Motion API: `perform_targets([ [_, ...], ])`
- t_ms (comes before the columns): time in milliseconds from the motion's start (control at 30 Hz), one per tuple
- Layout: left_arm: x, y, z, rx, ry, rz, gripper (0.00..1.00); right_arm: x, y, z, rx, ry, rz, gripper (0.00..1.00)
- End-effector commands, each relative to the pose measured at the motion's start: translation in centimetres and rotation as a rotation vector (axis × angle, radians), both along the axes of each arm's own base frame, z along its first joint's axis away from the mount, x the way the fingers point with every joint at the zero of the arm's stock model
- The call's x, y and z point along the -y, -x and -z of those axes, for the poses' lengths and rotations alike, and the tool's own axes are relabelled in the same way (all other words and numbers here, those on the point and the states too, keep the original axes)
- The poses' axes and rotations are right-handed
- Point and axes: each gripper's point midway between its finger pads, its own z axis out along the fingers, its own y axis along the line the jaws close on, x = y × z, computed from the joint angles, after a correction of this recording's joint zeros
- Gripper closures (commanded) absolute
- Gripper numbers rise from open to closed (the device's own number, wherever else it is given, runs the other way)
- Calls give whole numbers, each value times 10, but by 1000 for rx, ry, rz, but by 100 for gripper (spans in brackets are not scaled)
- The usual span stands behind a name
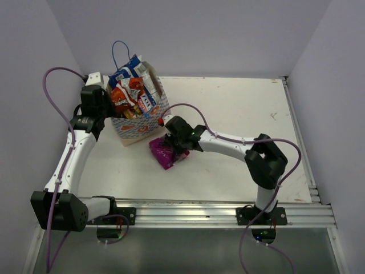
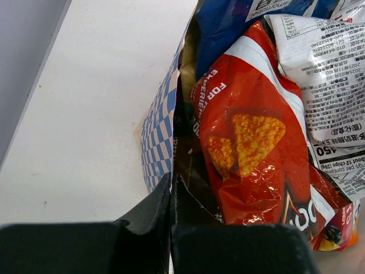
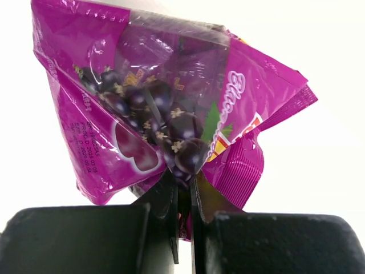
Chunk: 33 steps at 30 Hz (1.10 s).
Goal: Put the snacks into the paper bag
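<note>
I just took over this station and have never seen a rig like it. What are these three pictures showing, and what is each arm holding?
The machine is a left arm and a right arm, bolted at the near edge of the table. The wide picture comes from a camera above and behind them. The other two come from a camera on each wrist. The left gripper is shut on the rim of the paper bag, which stands stuffed with snacks, including a red chips packet. The right gripper is shut on the middle of the purple packet, just beside the bag and the only snack I see outside it.
</note>
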Motion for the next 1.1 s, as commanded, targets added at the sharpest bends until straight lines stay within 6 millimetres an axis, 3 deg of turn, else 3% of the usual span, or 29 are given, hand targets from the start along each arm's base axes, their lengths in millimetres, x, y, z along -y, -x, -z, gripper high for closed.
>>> perform_targets([
  [0, 2, -1, -15, 45, -11, 19, 100, 66, -12, -66, 184, 123, 141, 100],
  [67, 2, 0, -16, 50, -9, 21, 100, 93, -27, -112, 287, 158, 246, 100],
  [133, 3, 0, -19, 59, -6, 25, 100, 104, -37, -143, 346, 162, 294, 100],
  [167, 3, 0, -20, 65, -6, 25, 100, 104, -49, -174, 411, 134, 314, 100],
  [200, 4, 0, -20, 65, -6, 29, 100, 106, -58, -191, 460, 130, 345, 100],
  [233, 4, 1, -21, 66, -5, 30, 100, 100, -70, -226, 532, 76, 362, 100],
  [267, 4, 1, -22, 70, -4, 31, 100, 98, -78, -242, 566, 56, 375, 100],
  [300, 4, 1, -23, 73, -4, 33, 100, 90, -87, -251, 592, 40, 386, 100],
  [333, 5, 2, -23, 74, -3, 34, 100, 81, -98, -286, 667, -26, 390, 100],
  [400, 5, 2, -22, 73, 0, 36, 100, 62, -110, -320, 732, -140, 395, 100],
  [500, 6, 4, -24, 76, 2, 40, 100, 21, -125, -358, 780, -328, 331, 100],
  [533, 6, 4, -24, 77, 4, 40, 100, -2, -127, -370, 774, -411, 277, 100],
  [600, 5, 5, -23, 76, 2, 37, 100, -27, -130, -379, 763, -488, 222, 100],
  [633, 5, 6, -23, 76, 3, 35, 100, -51, -131, -387, 734, -582, 174, 100],
  [700, 5, 7, -23, 76, 0, 33, 100, -71, -132, -392, 706, -650, 127, 100],
  [733, 5, 8, -24, 79, 0, 33, 100, -78, -128, -406, 698, -713, 118, 100],
  [767, 5, 8, -24, 79, 0, 33, 100, -95, -131, -389, 659, -718, 77, 100],
  [867, 4, 8, -24, 79, -1, 30, 100, -111, -134, -366, 590, -732, 64, 100],
  [967, 4, 8, -24, 78, -2, 29, 100, -115, -136, -331, 519, -658, 64, 99],
  [1067, 5, 7, -24, 79, 1, 32, 100, -115, -138, -275, 440, -502, 57, 98],
])
